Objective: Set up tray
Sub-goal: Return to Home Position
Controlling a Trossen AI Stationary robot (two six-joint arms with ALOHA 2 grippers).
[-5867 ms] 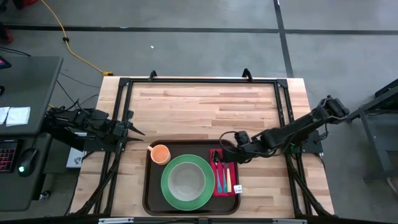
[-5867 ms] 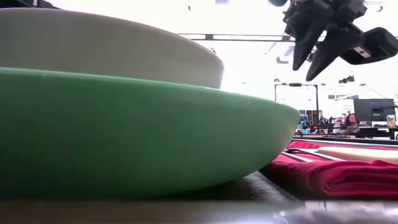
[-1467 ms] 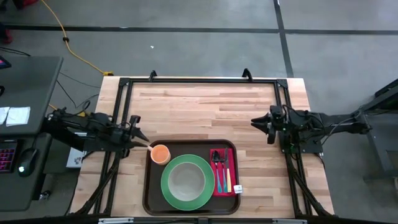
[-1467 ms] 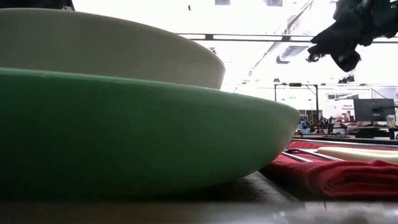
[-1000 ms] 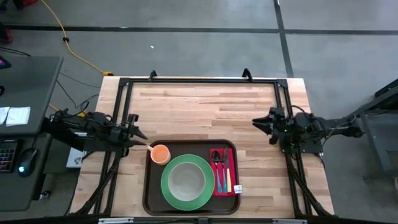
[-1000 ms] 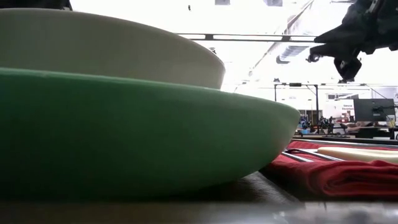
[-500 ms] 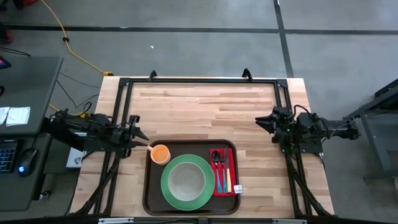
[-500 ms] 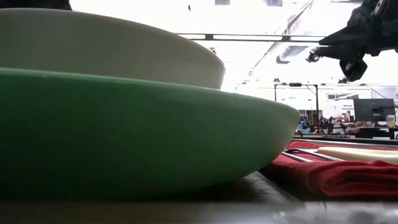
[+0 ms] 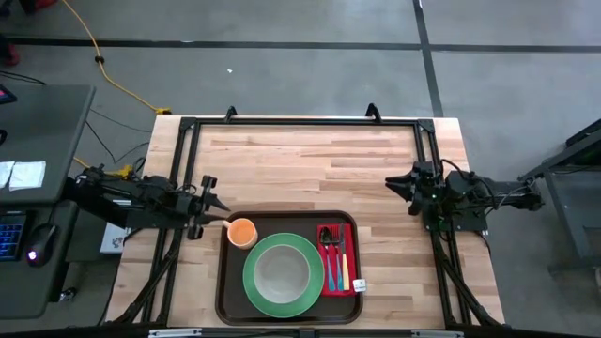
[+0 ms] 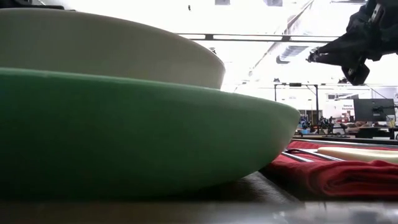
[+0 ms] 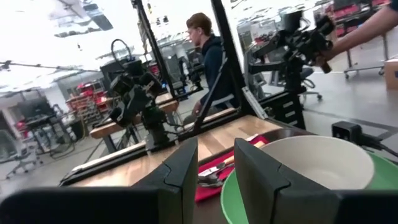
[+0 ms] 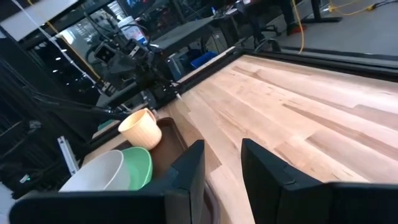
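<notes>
Beneath me the tabletop (image 9: 310, 164) is pale matt wood, with a black metal frame (image 9: 300, 122). The tray (image 9: 230, 305) looks smooth dark plastic, the green plate (image 9: 250, 274) glossy, the napkin (image 9: 353, 253) red cloth.

Light wooden table (image 9: 310, 160), seen from above. A black metal frame (image 9: 300, 121) runs along its 12, 3 and 9 o'clock edges. The dark brown tray (image 9: 228, 305) lies flat on the boards at 6 o'clock, near the table's edge.
</notes>
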